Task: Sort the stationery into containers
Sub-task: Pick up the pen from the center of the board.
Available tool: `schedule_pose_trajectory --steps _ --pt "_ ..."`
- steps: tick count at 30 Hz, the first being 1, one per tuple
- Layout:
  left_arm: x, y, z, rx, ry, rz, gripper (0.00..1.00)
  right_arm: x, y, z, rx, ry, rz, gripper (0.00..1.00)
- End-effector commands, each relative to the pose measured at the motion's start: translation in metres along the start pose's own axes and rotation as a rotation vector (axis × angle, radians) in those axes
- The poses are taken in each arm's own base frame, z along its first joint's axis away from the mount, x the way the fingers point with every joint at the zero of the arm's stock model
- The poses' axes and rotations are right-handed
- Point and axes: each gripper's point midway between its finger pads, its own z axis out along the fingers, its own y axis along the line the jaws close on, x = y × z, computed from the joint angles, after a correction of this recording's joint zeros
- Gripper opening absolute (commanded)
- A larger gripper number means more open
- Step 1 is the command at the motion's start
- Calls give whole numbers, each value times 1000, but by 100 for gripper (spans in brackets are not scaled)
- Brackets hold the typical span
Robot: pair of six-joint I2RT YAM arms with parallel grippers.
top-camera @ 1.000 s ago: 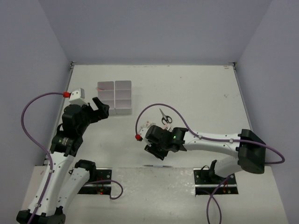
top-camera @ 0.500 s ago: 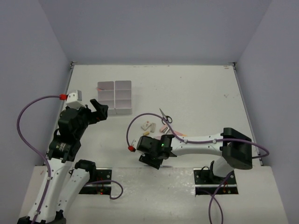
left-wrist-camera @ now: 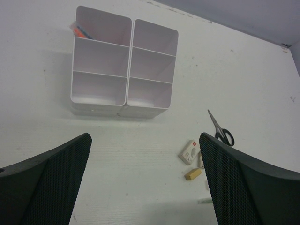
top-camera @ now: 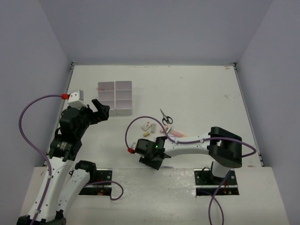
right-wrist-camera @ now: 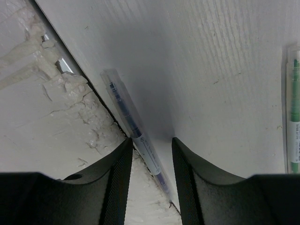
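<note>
A blue pen [right-wrist-camera: 136, 129] lies along the table's near edge. My right gripper [right-wrist-camera: 151, 140] is open and straddles it, the left finger close against it and the right finger apart from it. In the top view the right gripper [top-camera: 154, 161] points down at that edge. A green pen [right-wrist-camera: 293, 112] lies to the right. The white six-compartment containers [top-camera: 115, 97] sit at the back left, with a pink-orange marker [left-wrist-camera: 78, 31] in one far corner compartment. My left gripper [left-wrist-camera: 145, 187] hovers open and empty near the containers [left-wrist-camera: 124, 63]. Black-handled scissors [top-camera: 165, 118] lie mid-table.
A white eraser [left-wrist-camera: 189, 151] and a small tan eraser [left-wrist-camera: 192, 174] lie left of the scissors [left-wrist-camera: 221, 131]. A pink-orange marker [top-camera: 174, 134] lies just behind the right arm. The right arm's purple cable [top-camera: 136, 123] loops over the erasers.
The right gripper has moved toward the near table edge, uncovering the erasers and the marker. The left arm shifted only slightly and stayed open.
</note>
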Motion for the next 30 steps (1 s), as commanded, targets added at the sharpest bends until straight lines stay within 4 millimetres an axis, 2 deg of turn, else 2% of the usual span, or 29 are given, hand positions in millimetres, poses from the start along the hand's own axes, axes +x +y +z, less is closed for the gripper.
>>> schedule_pose_trajectory --steps 1,7,11,16,18,21,23,25,26,28,29,30 --pt "2 -3 0 30 -3 33 100 -9 6 -3 -17 -24 19 40" --pt "2 -3 0 32 -5 33 100 -3 -4 6 46 19 20 30" --pt "1 -3 -1 32 -8 32 100 -3 -9 12 75 35 19 29" --pt "-2 -4 -3 35 -16 38 100 -12 -7 3 63 -15 20 9" --pt "-4 -7 -5 50 -21 45 100 -24 -4 -19 42 -104 23 1" --pt "-10 -22 -11 130 -40 63 100 -37 -4 -55 24 -233 27 0" --pt "-13 -37 -18 218 -56 80 100 -40 -5 -70 22 -288 31 0" --pt "-15 -63 -34 376 -76 106 100 -46 -9 -99 23 -406 48 0" --pt "-9 -77 -42 473 -55 118 100 -53 -7 -118 0 -488 53 0" --pt "-13 -106 -69 668 -101 148 100 -57 -4 -141 -43 -601 61 0" --pt "-11 -115 -78 739 -103 152 100 -65 -4 -157 -64 -676 89 0" --pt "-6 -124 -89 819 -88 133 100 -68 -6 -179 -80 -759 118 0"
